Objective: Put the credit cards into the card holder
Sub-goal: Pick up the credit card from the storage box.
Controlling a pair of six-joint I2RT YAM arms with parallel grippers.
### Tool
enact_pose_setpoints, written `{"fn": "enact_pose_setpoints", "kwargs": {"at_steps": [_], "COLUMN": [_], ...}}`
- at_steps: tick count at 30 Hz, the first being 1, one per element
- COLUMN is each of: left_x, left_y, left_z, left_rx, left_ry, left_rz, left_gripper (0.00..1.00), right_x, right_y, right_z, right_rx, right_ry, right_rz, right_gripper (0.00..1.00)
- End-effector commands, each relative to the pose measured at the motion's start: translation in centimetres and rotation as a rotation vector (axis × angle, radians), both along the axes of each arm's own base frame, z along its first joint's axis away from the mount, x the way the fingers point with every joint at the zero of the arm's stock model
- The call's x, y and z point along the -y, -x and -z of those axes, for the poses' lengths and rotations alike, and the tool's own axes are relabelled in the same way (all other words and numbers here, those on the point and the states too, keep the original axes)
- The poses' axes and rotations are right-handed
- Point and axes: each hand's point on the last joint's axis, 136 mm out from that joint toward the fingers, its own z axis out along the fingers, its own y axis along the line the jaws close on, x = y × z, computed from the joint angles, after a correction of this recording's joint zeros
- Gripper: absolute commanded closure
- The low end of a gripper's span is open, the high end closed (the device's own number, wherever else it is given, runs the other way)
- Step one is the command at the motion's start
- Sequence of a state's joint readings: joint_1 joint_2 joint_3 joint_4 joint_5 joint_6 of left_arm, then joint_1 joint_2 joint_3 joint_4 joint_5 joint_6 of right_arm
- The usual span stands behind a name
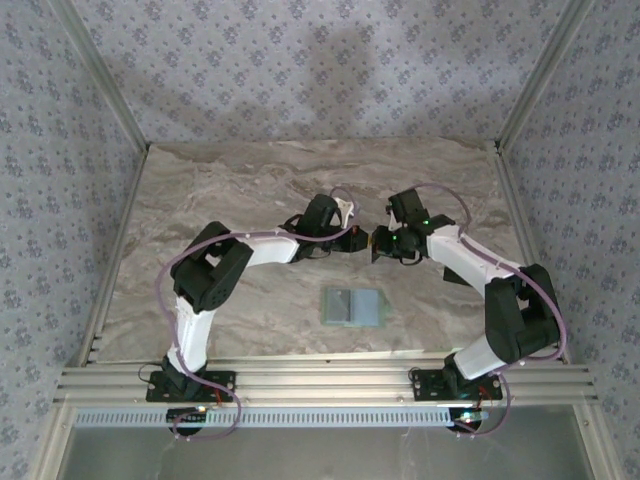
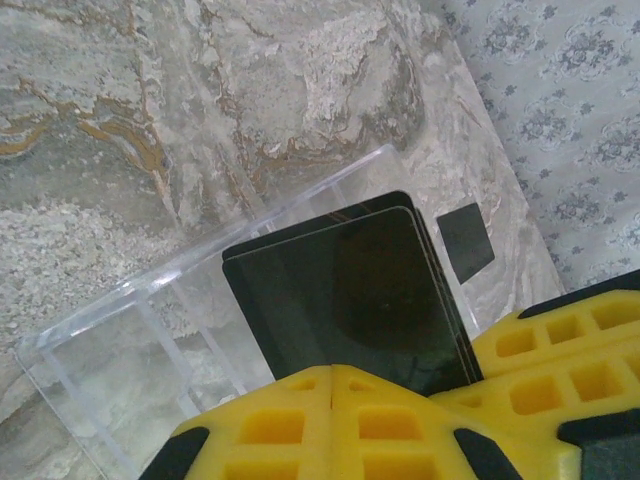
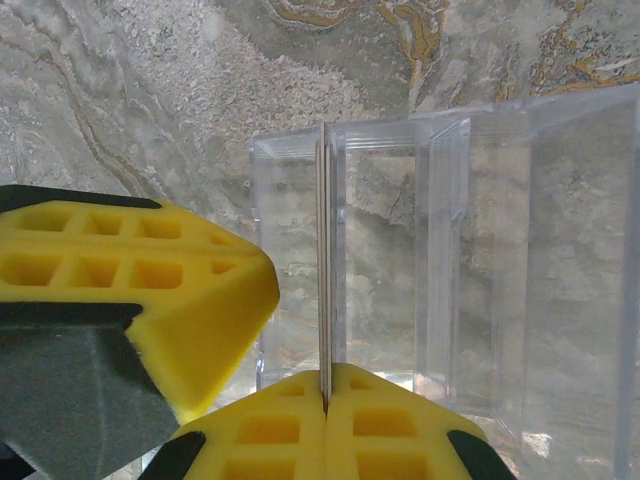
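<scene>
The card holder is seen lying flat on the table, nearest the arm bases and well apart from both grippers. Beyond it, two stacked dark cards are clenched in the right gripper. The right gripper is clamped on a card edge. A clear divided box is seen behind them; whether the cards reach into it cannot be told. Bare marble is left up to the far wall.

Soft even light, faint shadows, mild haze, close foreground slightly blurred
</scene>
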State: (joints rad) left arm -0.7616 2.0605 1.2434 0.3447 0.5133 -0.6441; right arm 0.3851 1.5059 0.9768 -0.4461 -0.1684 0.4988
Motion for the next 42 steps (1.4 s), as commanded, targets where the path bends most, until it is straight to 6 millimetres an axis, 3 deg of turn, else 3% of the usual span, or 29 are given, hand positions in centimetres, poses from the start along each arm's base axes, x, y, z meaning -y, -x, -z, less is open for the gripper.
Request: {"fn": "enact_pose_setpoints", "kwargs": {"at_steps": [1,25,31,42], "left_x": [1.3,2.6,2.7,2.8], "left_y": [0.3,0.7,0.6,0.5], "left_z": [-1.0,2.4,3.7,5.4], "left_rx": [0.000,-0.047,-0.043,-0.026], "left_ry": [0.051,-0.023,-0.084,-0.177], "left_rz": [0.040,0.057,0.047,0.034], "left_gripper": [1.00,1.00,1.00,1.00], "right_x": [0.8,0.0,0.1,0.1], "right_y": [0.7,0.6,0.6,0.7], "right_z": [0.5,0.9,0.6,-0.3], "right_rx": [-0.033,-0.066,-0.059,-0.037], "right_ry": [0.016,-0.060,-0.074,-0.119], "right_rz": [0.017,-0.001,0.004,0.013], "right_gripper": [1.00,1.00,0.89,0.81]}}
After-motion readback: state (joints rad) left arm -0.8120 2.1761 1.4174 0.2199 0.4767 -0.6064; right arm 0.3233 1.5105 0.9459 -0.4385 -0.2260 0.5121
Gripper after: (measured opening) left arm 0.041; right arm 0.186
